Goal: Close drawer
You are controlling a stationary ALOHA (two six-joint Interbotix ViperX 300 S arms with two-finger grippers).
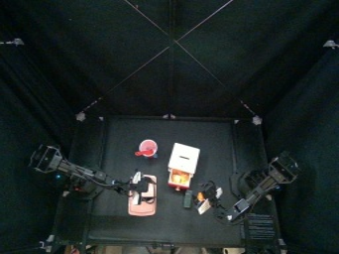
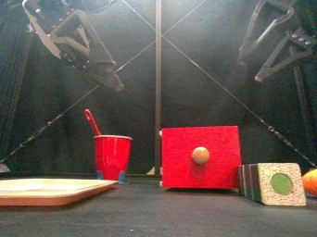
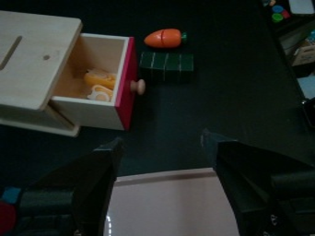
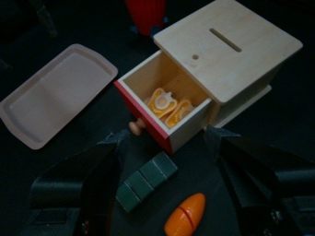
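The drawer [image 3: 109,81] stands pulled out of the cream-topped box [image 3: 35,66], showing yellow pieces inside, a red front and a small wooden knob [image 3: 139,86]. The front view faces that red front [image 2: 199,157]. From above, the drawer [image 1: 179,178] juts toward the table's front from the box [image 1: 185,156]. My left gripper [image 3: 167,171] is open above the pink slab [image 3: 167,205], a short way from the drawer front. My right gripper [image 4: 172,175] is also open, hovering to the right of the drawer [image 4: 170,106] and its knob [image 4: 132,131]. Neither gripper touches anything.
A red cup [image 2: 113,155] with a stick in it stands beside the box. A green block [image 2: 275,182] and an orange toy carrot [image 3: 165,39] lie near the drawer's front. The pink slab [image 1: 142,196] lies at the front left. Both arms [image 2: 81,42] hang high.
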